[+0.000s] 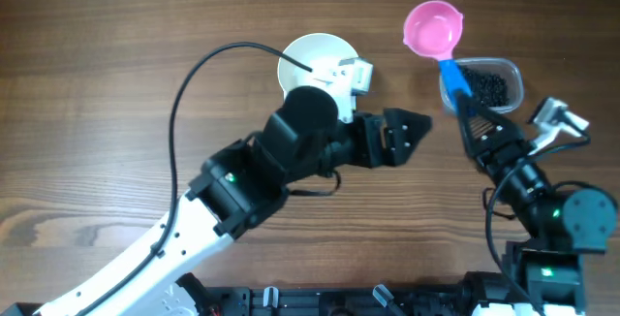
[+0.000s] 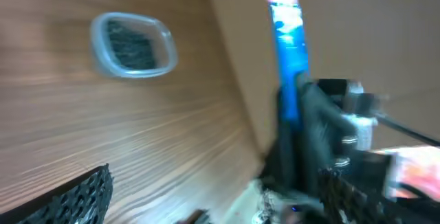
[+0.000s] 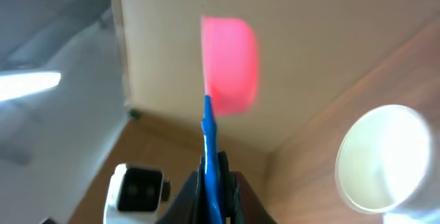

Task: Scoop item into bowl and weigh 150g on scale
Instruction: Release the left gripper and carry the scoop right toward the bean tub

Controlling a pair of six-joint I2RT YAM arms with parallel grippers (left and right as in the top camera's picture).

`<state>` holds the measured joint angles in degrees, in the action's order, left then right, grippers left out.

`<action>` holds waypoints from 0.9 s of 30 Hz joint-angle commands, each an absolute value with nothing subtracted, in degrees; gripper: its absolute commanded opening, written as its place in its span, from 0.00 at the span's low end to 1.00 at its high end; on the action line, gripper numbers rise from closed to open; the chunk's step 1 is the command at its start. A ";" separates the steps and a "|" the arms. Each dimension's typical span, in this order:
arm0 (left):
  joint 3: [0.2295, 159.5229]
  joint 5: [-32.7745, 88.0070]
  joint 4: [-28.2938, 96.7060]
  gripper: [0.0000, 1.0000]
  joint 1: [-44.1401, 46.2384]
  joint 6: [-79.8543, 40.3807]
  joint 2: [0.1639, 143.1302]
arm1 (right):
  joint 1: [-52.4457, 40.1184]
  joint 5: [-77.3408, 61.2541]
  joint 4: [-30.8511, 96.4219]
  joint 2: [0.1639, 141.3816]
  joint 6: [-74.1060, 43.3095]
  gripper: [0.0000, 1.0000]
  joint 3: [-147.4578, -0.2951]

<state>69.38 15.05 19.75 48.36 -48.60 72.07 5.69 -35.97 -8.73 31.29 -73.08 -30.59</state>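
At two o'clock on the counter (image 1: 97, 64) sits the clear tub (image 1: 514, 70) of black beans (image 1: 487, 86), the stock to draw from. Just beyond it, toward one o'clock, hangs the pink scoop (image 1: 432, 27), its blue handle (image 1: 453, 79) clamped in the right gripper (image 1: 469, 112). From above the cup looks empty, so I judge it poised for a dip into the tub rather than carrying a load. The white bowl (image 1: 308, 56) lies at twelve o'clock, well apart from the tub. It is partly hidden under the left arm and appears empty. The left gripper (image 1: 415, 134) stands wide and holds nothing, between bowl and tub; it may be waiting to steady something.

Only the overhead view gives this layout. The right wrist view shows the grip itself, closed tight on the handle, with the bowl's open mouth off at three o'clock. The left wrist view is blurred but shows the tub's contents and the handle side-on. The scale I cannot pick out with certainty in any view.
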 commanded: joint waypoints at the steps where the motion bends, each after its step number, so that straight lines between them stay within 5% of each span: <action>1: 69.73 13.63 24.82 1.00 43.92 -43.88 68.86 | 8.69 -32.32 3.70 31.70 -55.86 0.05 -42.41; 14: 69.78 13.39 54.08 1.00 21.63 -32.51 67.81 | 9.50 -25.91 55.79 60.84 -22.46 0.04 -80.99; 27: 69.76 13.45 59.02 1.00 19.11 -31.77 67.81 | 9.52 -24.82 64.45 72.12 -22.65 0.04 -86.89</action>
<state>69.49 13.34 57.98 19.42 -33.10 68.40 9.43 -26.11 63.59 72.16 -23.86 -85.47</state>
